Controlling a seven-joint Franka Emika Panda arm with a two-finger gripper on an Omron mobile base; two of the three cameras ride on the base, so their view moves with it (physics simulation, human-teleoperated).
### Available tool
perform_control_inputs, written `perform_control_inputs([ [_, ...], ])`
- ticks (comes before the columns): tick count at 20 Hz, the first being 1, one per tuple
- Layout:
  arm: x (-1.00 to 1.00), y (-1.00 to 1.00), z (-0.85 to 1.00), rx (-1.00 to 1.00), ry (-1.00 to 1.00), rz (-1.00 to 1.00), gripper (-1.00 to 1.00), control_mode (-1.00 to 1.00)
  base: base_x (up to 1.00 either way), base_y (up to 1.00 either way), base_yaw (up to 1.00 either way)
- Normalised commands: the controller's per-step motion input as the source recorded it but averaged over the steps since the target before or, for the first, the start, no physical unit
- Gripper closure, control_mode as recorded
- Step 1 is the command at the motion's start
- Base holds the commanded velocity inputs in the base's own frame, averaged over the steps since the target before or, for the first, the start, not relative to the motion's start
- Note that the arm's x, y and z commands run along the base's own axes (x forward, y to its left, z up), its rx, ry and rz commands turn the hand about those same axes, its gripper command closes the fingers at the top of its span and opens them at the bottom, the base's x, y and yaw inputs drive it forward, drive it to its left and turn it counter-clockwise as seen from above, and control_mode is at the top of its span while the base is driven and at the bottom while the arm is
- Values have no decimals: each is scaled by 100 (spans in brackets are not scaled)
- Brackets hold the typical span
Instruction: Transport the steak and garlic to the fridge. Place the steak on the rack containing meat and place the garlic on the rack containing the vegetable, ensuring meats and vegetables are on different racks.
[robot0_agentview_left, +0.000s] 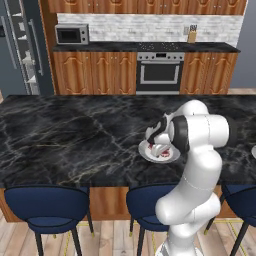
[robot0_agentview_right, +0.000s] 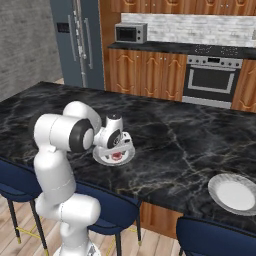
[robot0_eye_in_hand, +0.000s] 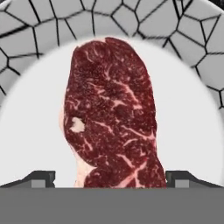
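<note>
The claw (robot0_eye_in_hand: 109, 178) hangs low over the steak (robot0_eye_in_hand: 111, 113) with fingers spread wide on either side; the steak lies on a plate (robot0_agentview_right: 104, 159) near the worktop's (robot0_agentview_left: 75, 135) near edge.

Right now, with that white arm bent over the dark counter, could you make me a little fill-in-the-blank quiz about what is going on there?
1. The red marbled raw steak lies on a round pale ____.
2. The end effector hangs over the steak with its jaws ____.
3. The second round pale plate, farther along the black marble counter, holds ____.
4. The steel oven stands to the ____ of the microwave in the left base view.

Missing words: plate; open; nothing; right
</note>
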Motion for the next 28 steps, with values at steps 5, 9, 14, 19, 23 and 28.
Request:
perform_control_inputs([
  [5,21,0,-44,0,2,0,100,-100,0,0,0],
  [9,2,4,-98,5,15,3,100,-100,0,0,0],
  [14,-1,25,-100,3,19,5,100,-100,0,0,0],
  [19,-56,29,-29,-2,3,0,100,-100,0,0,0],
  [23,-86,1,67,-1,-3,-7,100,-100,0,0,0],
  [28,-100,4,95,-2,-21,-9,100,-100,0,0,0],
])
